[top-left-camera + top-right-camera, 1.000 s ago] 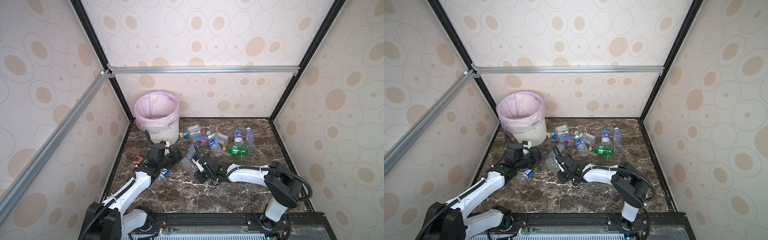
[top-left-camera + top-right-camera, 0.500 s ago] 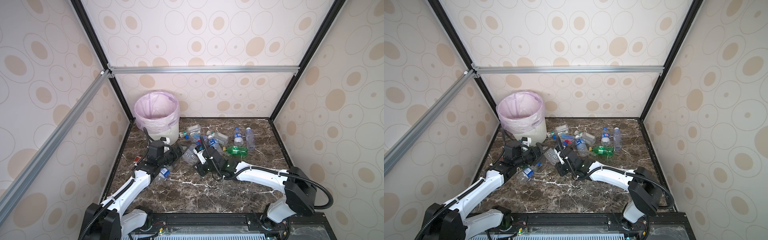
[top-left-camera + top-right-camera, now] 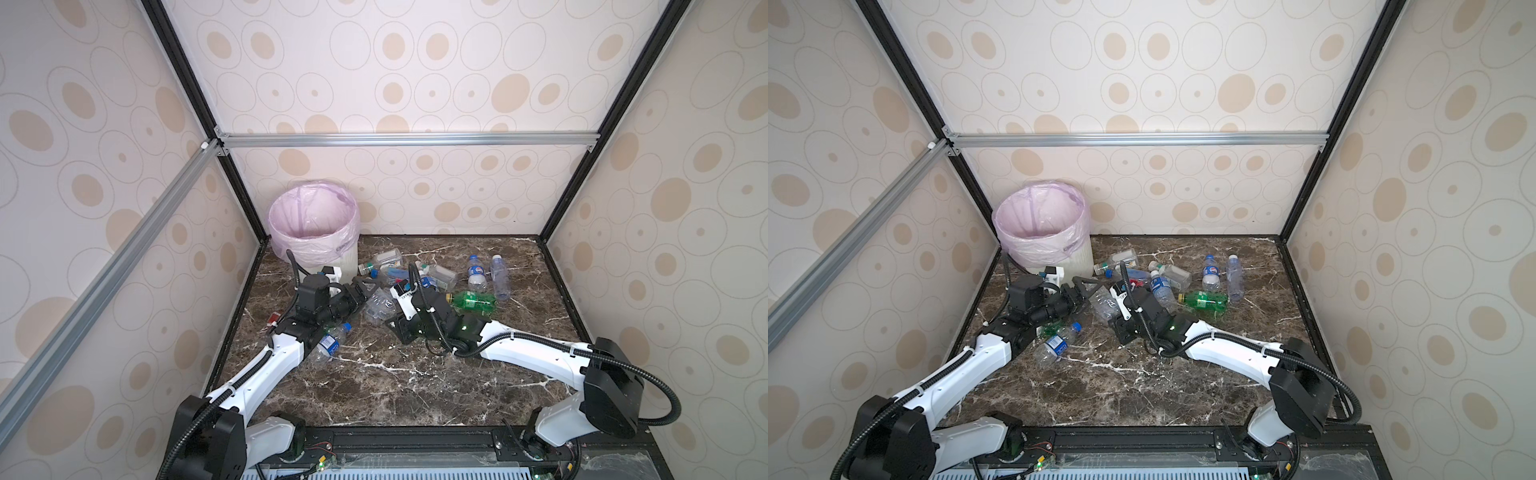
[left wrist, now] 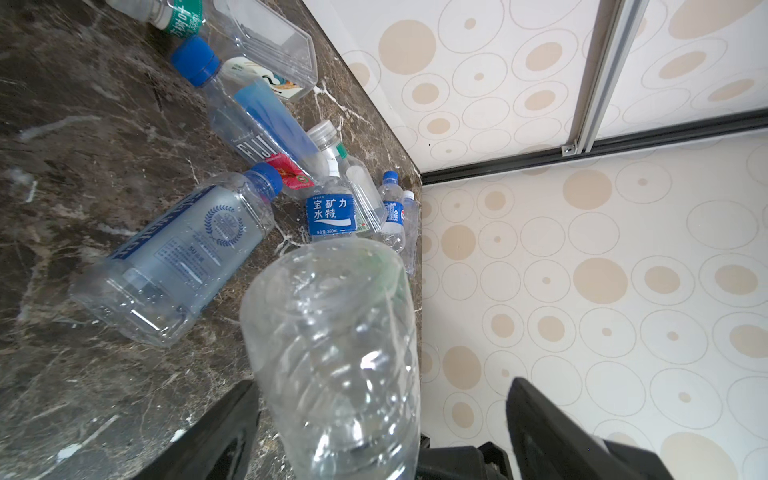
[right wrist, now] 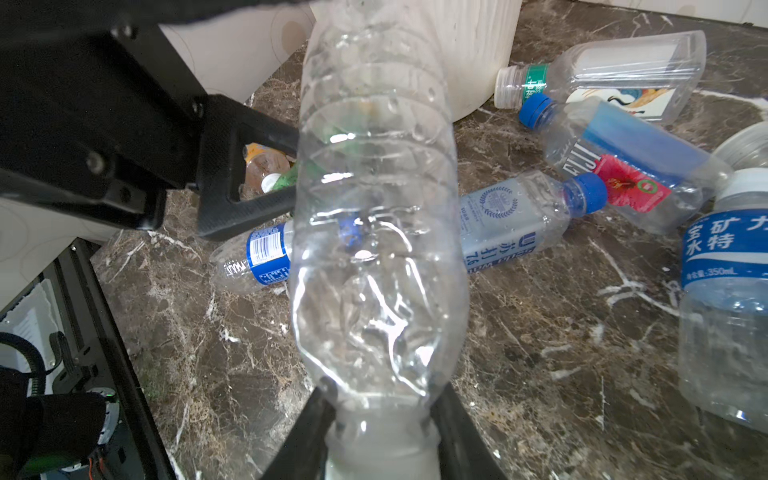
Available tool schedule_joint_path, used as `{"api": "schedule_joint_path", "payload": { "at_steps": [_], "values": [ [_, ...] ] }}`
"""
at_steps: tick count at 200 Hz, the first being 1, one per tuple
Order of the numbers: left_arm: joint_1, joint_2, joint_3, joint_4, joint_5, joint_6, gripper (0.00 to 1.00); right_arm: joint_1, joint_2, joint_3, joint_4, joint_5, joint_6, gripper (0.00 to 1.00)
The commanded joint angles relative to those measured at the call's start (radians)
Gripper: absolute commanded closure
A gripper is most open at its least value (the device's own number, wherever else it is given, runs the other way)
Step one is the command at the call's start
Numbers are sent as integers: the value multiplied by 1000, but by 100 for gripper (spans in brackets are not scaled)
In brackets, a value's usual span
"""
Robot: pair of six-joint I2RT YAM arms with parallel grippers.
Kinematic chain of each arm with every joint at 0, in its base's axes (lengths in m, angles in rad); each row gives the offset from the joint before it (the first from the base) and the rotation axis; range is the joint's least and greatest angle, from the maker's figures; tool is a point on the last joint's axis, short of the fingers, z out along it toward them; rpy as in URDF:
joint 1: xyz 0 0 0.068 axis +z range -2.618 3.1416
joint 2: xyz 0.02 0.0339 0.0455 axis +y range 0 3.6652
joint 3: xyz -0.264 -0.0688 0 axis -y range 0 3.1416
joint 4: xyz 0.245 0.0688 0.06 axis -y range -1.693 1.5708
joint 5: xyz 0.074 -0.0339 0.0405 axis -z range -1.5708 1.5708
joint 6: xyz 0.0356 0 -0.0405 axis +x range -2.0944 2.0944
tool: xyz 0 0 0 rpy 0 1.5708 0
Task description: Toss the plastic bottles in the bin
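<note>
Handover in mid-air: the right gripper [image 5: 382,397] is clamped on the neck of a crumpled clear bottle [image 5: 374,208] and holds it out, body first, toward the left gripper [image 4: 382,384]. The left stands wide around the bottle's body. One finger [image 4: 232,419] is against its side and the other is clear of it, so it has no hold yet.

Over the last second the right arm has kept the bottle in about the same place, close to the left gripper. The left's fingers seem to have just begun drawing in. The bottle is probably changing arms because the bin [image 3: 316,249], in the table's far-left corner, sits just beyond the left gripper. The right should not let go before the left has closed.

The other bottles lie on the table: a cluster [image 3: 415,272] near the far edge beside the bin, a green one [image 3: 473,300] right of the middle, and a blue-capped one [image 3: 332,338] under the left forearm. No bottle shows in the visible part of the bin.
</note>
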Motion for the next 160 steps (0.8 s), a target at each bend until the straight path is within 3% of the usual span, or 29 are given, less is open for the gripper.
{"api": "schedule_joint_path", "payload": {
  "at_steps": [1, 39, 88, 128, 160],
  "values": [
    [3, 5, 56, 53, -16, -6, 12, -7, -30, 32, 29, -14, 7, 66],
    [-2, 19, 65, 89, -25, -15, 26, -17, -35, 43, 40, -30, 19, 66],
    [-13, 46, 65, 117, -28, -20, 24, -25, -27, 58, 56, -64, 27, 66],
    [-15, 45, 78, 110, -45, -8, 41, -32, -24, 57, 58, -70, 27, 65],
    [-15, 44, 106, 62, -66, 30, 45, -34, -31, 56, 54, -67, 27, 50]
  ]
}}
